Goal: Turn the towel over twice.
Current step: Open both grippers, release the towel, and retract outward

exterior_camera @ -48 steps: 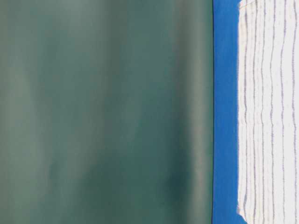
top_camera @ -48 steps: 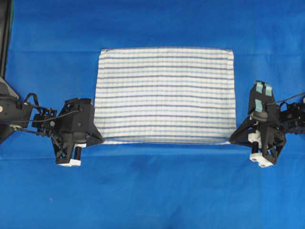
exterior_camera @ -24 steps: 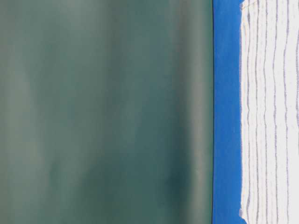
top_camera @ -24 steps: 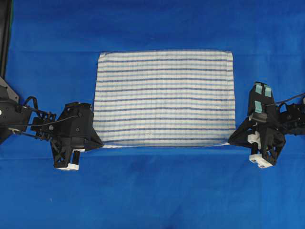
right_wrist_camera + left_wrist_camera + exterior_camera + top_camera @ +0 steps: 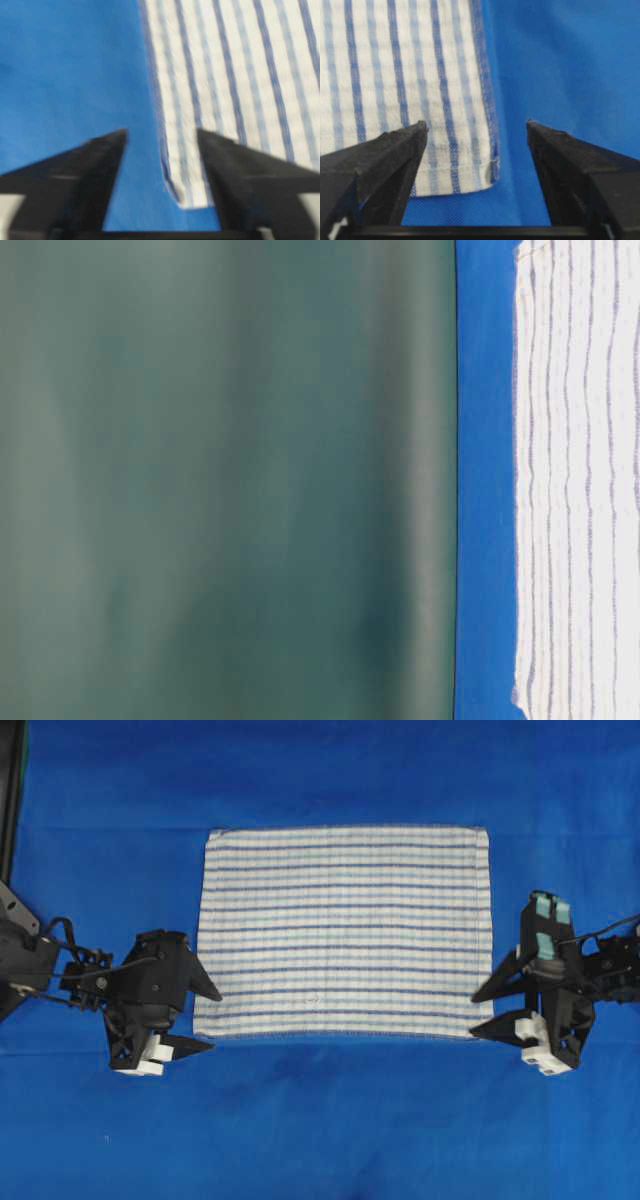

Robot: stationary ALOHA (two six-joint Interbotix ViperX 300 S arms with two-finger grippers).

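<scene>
— Do I see any lettering, label or number anywhere around me?

— No. I read nothing on the towel (image 5: 345,932), only its woven blue stripes, and nothing on the blue cloth (image 5: 330,1120) under it.

— And on my own black parts?

— No readable mark there either.

Plain solid-blue cloth (image 5: 320,1120) spread flat across the whole tabletop, faintly creased, with a blurred dull grey-green backdrop (image 5: 220,480) rising behind its far edge in the table-level view.
</scene>
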